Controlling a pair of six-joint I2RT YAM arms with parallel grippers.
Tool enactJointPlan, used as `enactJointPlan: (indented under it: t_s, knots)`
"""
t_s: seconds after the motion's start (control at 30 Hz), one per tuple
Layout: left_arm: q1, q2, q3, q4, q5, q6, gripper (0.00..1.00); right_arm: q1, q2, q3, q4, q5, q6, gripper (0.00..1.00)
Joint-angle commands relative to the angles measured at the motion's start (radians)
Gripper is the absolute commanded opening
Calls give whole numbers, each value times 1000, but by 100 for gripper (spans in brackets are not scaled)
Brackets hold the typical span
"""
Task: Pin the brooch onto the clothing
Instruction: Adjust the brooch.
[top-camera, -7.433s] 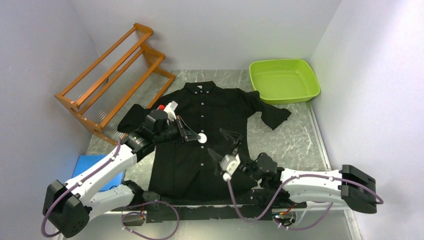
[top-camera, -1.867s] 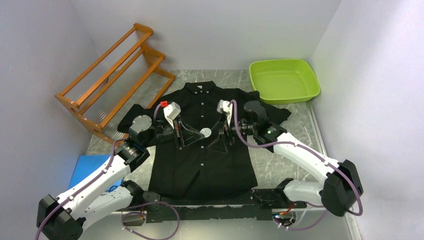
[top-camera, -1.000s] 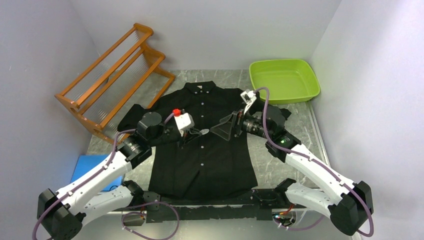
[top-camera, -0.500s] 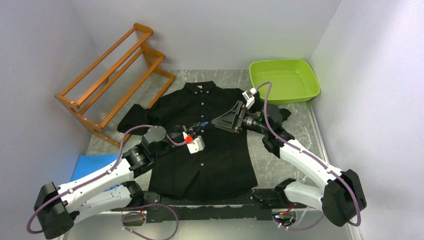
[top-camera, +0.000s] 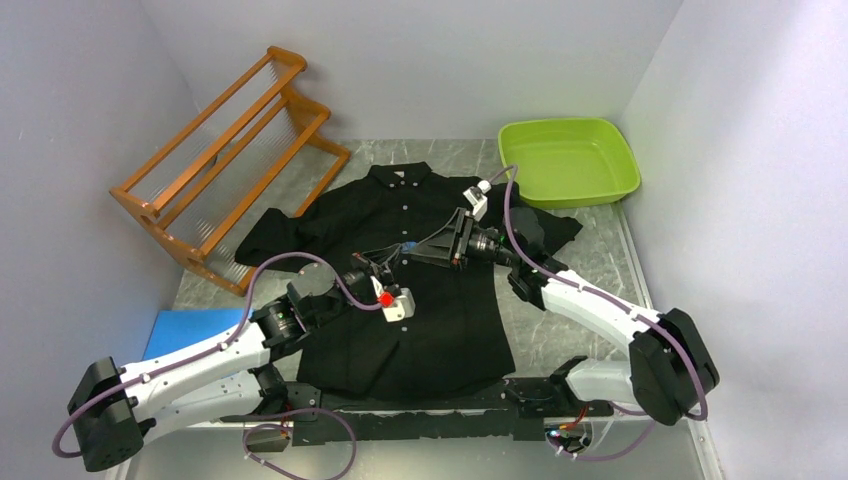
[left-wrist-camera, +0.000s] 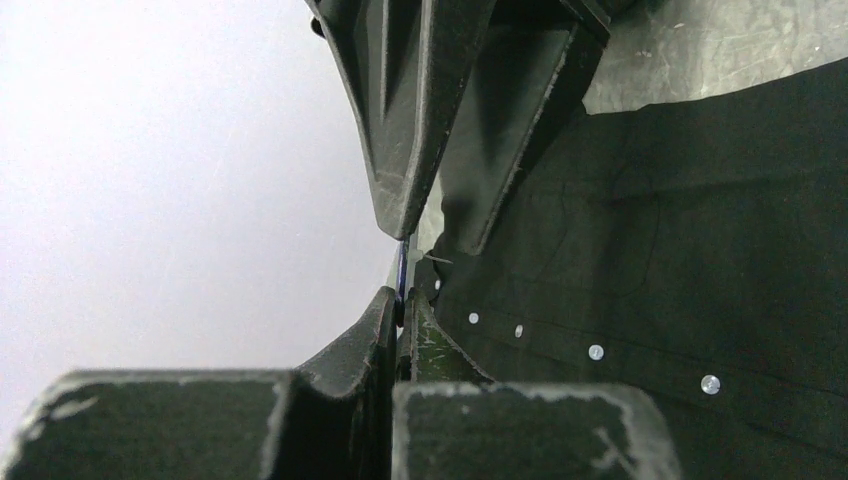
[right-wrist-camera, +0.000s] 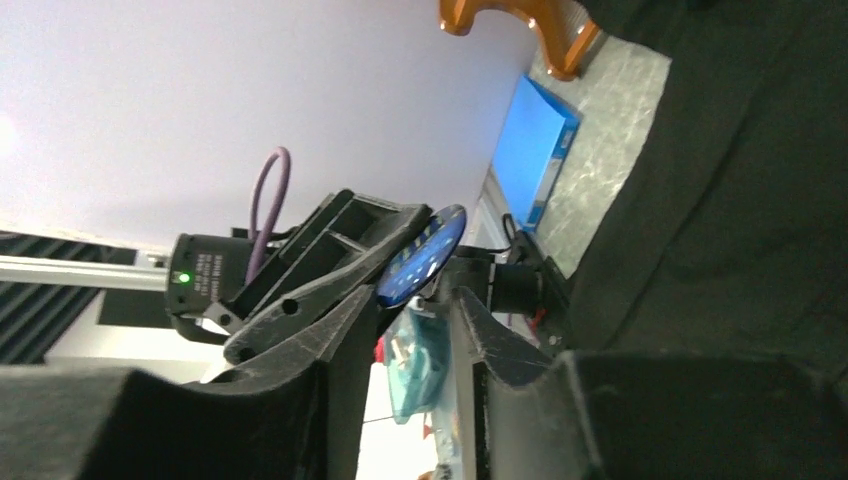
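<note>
Off the near corner of the black shirt (top-camera: 430, 320), on the left arm's side, lies a blue pad (top-camera: 175, 330). The shirt is spread flat, front up, on the worktop (top-camera: 580, 270). Above its chest the left tool (left-wrist-camera: 402, 305) is clamped tight on the round blue brooch (right-wrist-camera: 422, 255). The right tool (right-wrist-camera: 412, 290) faces it tip to tip, jaws partly apart astride the brooch, contact unclear. Beyond the shirt stand a wooden rack (top-camera: 230, 150) and a green tub (top-camera: 570, 160)

No readable text anywhere. White print on black motor housing (right-wrist-camera: 203, 270) too small; brooch (right-wrist-camera: 422, 255) markings blurred.
</note>
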Motion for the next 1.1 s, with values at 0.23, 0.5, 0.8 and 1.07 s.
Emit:
enactJointPlan:
  t_s: [0.23, 0.5, 0.8, 1.07]
  knots:
    - [-25, -5, -11, 18, -34, 52, 3, 2, 44, 66, 123, -54, 60, 30]
    - [-27, 18, -5, 2, -58, 72, 3, 2, 56, 67, 107, -100, 36, 35]
    - [-27, -13, -4, -10, -45, 56, 3, 2, 26, 84, -38, -97, -71, 64]
    - [-27, -41, 66, -129, -45, -109, 3, 2, -47, 121, -91, -72, -138, 62]
